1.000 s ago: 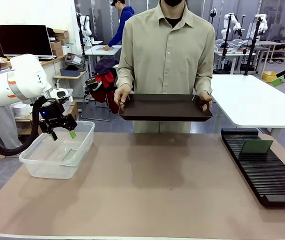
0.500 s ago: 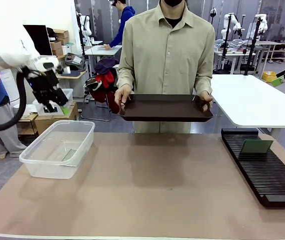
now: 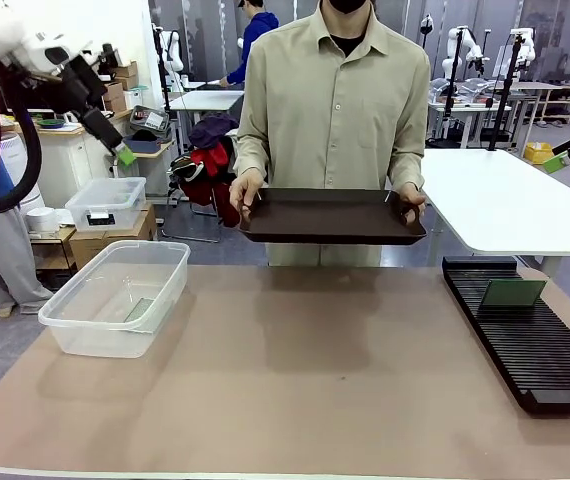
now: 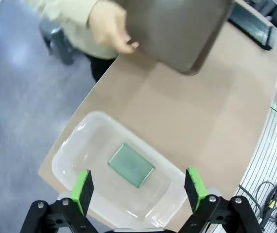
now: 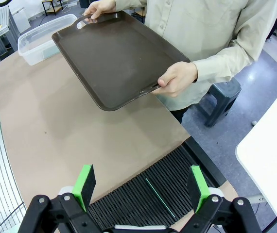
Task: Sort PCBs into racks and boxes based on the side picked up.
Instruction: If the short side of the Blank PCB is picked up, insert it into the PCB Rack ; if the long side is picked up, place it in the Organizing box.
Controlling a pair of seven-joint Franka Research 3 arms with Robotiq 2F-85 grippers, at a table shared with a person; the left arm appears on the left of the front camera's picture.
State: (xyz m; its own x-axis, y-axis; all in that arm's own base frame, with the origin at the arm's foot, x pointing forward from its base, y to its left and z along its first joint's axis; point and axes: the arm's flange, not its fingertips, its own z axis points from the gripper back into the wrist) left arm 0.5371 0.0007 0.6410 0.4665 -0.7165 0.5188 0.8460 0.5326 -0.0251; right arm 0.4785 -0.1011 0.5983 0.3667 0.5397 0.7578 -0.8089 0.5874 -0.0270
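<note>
PCBs lay apart: one (image 4: 131, 165) flat inside the clear box (image 4: 80, 141) below the spread, empty left hand (image 4: 137, 187); another (image 3: 511, 292) stood in the rack (image 3: 535, 350), near the spread, empty right hand (image 5: 141, 187). No writing was legible.

Legible text, labels, brands, numbers, signs: none I can read. Boards, tub, rack and tray before me carry no print I can make out.
</note>
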